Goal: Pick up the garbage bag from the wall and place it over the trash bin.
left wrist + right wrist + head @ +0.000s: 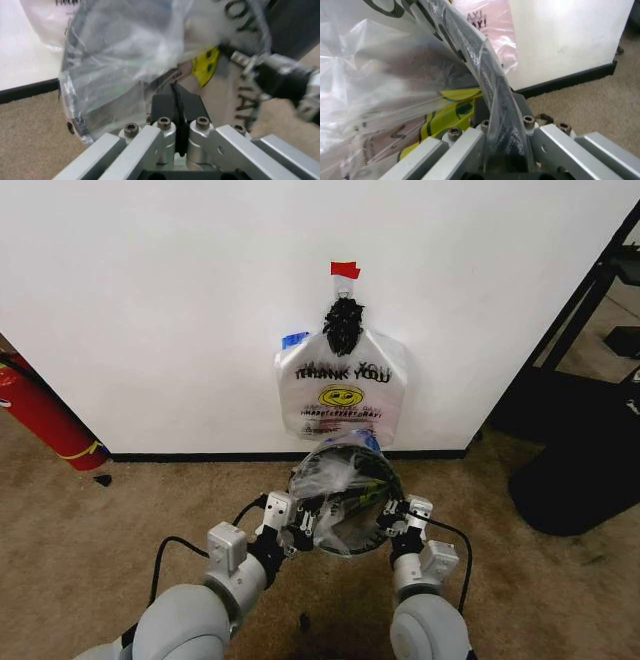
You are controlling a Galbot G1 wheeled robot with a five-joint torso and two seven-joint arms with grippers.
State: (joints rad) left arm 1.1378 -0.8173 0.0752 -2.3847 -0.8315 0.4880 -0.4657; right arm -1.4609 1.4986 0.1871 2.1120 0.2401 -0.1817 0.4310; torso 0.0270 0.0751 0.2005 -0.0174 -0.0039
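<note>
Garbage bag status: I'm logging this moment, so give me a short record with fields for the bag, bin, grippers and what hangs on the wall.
bag: see-through garbage bag stretched across the bin's mouth
bin: trash bin on carpet below the wall
left gripper: shut and empty, over the bin's left side
right gripper: shut on the bag and rim, right side
on wall: white THANK YOU bag under red tape

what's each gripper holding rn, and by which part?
Only the right gripper is shut on the garbage bag, pinching its edge at the trash bin rim; the left gripper is shut on nothing.
</note>
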